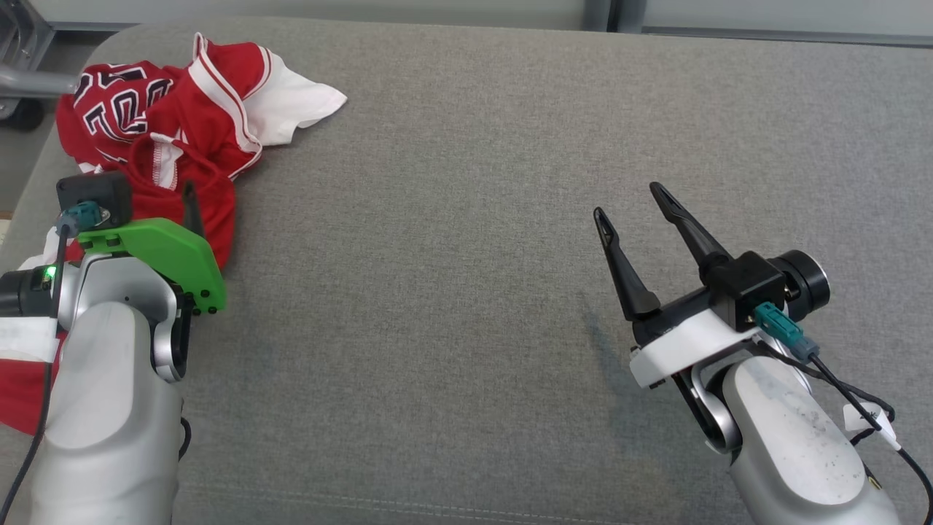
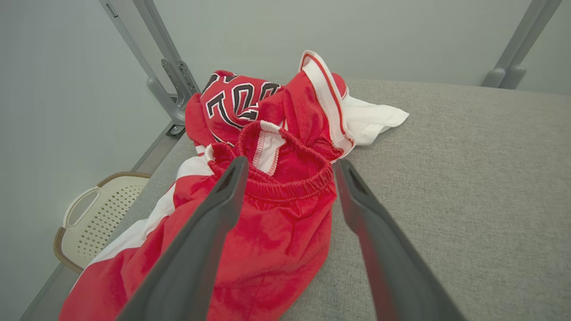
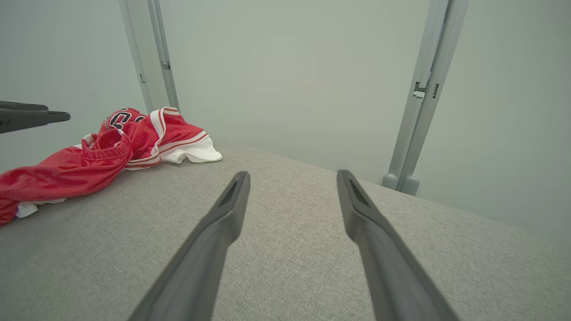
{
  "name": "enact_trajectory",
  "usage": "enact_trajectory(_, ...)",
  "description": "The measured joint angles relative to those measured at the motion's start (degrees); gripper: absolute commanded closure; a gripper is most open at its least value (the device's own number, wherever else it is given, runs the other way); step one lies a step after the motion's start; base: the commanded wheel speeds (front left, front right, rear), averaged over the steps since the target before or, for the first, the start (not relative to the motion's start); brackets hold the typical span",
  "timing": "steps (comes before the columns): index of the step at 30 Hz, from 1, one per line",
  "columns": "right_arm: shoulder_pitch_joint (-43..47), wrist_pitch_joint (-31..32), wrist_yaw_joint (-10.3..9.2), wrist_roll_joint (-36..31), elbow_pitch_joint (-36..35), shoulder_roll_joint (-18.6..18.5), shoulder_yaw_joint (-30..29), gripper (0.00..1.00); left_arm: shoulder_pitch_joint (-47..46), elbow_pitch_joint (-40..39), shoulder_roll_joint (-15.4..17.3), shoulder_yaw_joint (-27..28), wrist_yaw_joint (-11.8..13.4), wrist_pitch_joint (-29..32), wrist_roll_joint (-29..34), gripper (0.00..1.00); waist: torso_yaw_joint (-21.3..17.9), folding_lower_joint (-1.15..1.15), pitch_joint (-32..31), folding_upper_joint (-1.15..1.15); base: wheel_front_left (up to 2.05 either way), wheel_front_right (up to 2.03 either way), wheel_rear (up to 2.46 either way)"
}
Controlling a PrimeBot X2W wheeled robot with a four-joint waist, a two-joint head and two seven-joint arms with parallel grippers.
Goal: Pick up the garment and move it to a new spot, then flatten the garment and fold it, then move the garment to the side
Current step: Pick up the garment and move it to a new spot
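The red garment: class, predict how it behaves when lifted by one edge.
Probably floppy: the garment lies crumpled in soft folds, so it should sag and hang. Likely light, since the cloth looks thin. Its slight sheen suggests it might slide on the grey surface.

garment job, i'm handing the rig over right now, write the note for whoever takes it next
Garment: crumpled at the cushion's far left corner.
Left gripper: open, hanging over the waistband, gripping nothing.
Right gripper: open, empty, over bare cushion well to the right.
Done: nothing yet.
Left to do: pick up, move, flatten, fold, set aside.
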Motion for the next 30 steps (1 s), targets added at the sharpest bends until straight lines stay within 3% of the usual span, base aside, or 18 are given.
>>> enact_trajectory(12,-1.9,0.0,0.53,-0.1,0.5,-1.1,-0.1,0.0,-4.2,8.3,-0.6,-0.1,2.2,2.4,2.6,0.0,-1.0,0.0,4.4,0.0,0.0,0.0,0.0)
enact_trajectory(30,-3.2,0.0,1.21,-0.5,1.3,-1.8,0.5,0.0,-7.1,17.0,0.0,1.6,3.4,5.0,6.3,0.0,-1.8,0.0,6.9,0.0,0.0,0.0,0.0)
